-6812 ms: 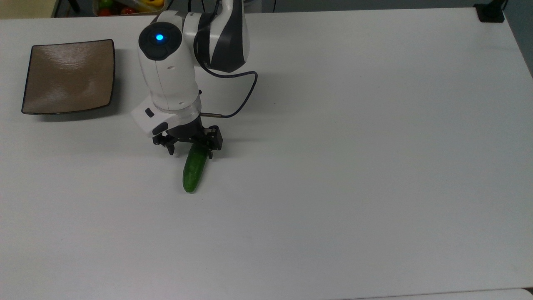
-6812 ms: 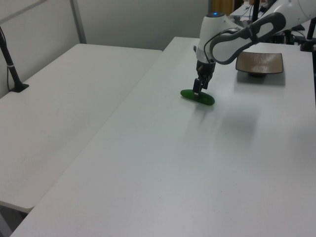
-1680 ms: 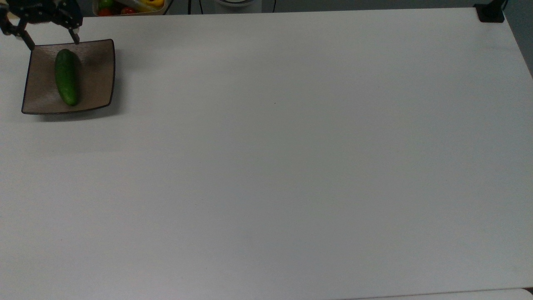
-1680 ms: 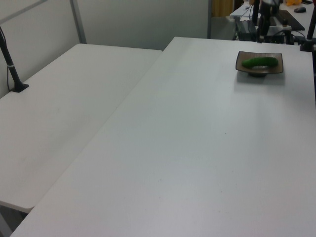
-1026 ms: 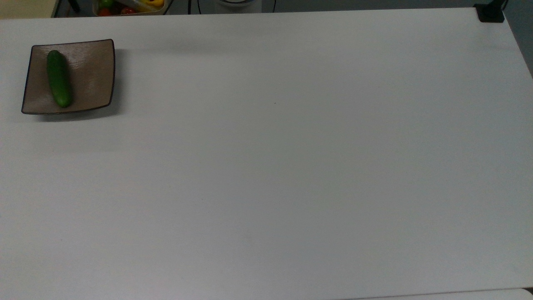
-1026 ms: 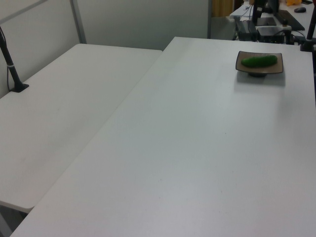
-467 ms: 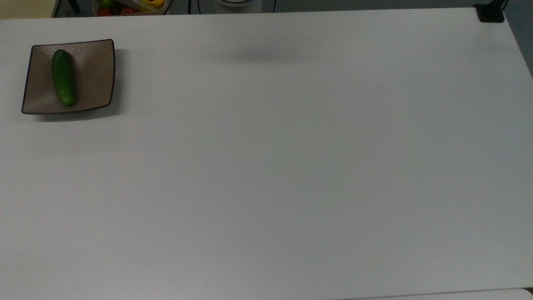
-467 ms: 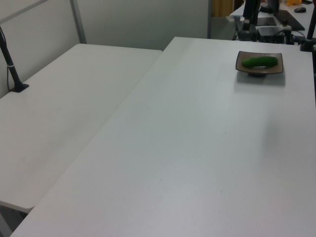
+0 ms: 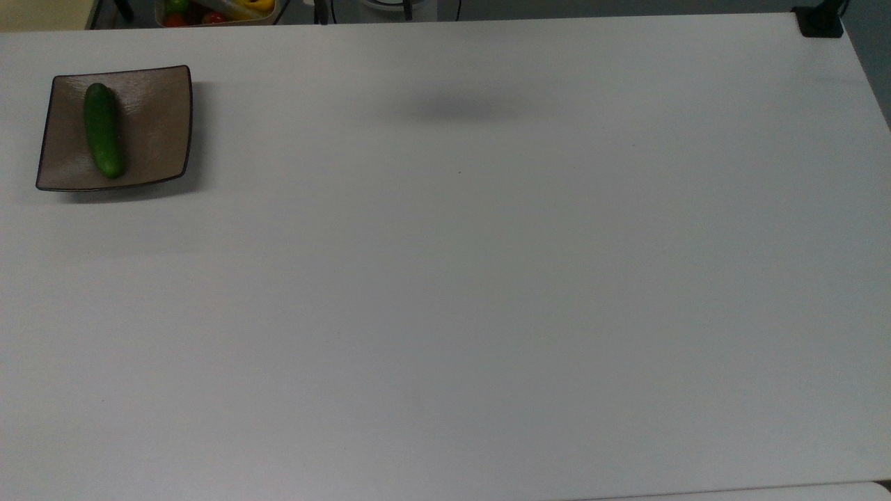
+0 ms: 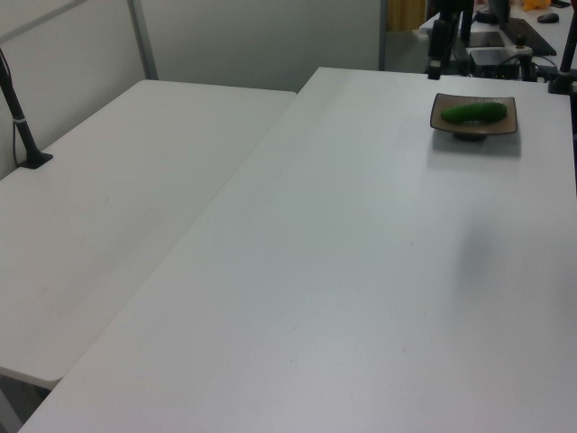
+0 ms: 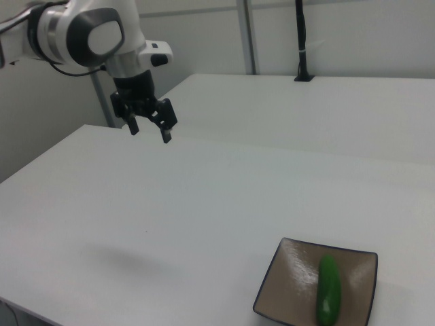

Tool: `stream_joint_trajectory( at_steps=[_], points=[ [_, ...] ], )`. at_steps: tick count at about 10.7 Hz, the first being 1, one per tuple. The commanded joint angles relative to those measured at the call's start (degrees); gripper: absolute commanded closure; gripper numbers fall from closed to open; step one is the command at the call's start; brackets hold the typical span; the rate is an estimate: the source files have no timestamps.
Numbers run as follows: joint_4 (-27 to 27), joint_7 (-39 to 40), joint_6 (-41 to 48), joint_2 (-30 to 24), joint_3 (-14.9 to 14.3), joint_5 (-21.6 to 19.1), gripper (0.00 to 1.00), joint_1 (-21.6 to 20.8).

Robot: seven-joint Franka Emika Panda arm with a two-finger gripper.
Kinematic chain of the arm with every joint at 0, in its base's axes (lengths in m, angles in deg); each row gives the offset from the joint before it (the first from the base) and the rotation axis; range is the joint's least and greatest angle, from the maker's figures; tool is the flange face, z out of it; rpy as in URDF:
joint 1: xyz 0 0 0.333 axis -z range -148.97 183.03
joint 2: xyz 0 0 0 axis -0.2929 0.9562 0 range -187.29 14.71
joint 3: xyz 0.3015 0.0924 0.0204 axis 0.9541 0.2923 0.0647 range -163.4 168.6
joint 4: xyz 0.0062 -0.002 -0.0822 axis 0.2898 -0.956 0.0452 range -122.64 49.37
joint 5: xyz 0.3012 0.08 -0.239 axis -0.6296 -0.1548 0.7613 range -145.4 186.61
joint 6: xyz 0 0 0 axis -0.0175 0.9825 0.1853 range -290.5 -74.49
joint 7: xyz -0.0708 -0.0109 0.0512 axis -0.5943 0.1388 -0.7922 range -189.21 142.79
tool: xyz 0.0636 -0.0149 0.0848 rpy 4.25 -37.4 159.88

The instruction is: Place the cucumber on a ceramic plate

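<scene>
The small dark green, smooth cucumber [image 9: 103,130] lies flat on the square, glossy brown-taupe ceramic plate [image 9: 156,125], towards the plate's edge on the top view's left. The black two-finger gripper [image 11: 149,128] hangs above the white table [image 9: 487,278], well apart from the plate, fingers spread and empty.

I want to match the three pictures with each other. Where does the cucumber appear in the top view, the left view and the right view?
Top view: the cucumber lies near the upper left corner.
Left view: it is at the upper right, far across the table.
Right view: it is at the lower right.
Shared landmark: the ceramic plate under it.
</scene>
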Motion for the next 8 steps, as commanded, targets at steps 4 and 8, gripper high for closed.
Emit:
stream_joint_trajectory(
  at_steps=[4,8],
  points=[
    [-0.1,5.4,-7.1,3.1,0.2,0.7,0.00,0.9],
    [0.0,5.0,-6.8,3.1,0.3,0.7,0.00,1.4]
  ],
)
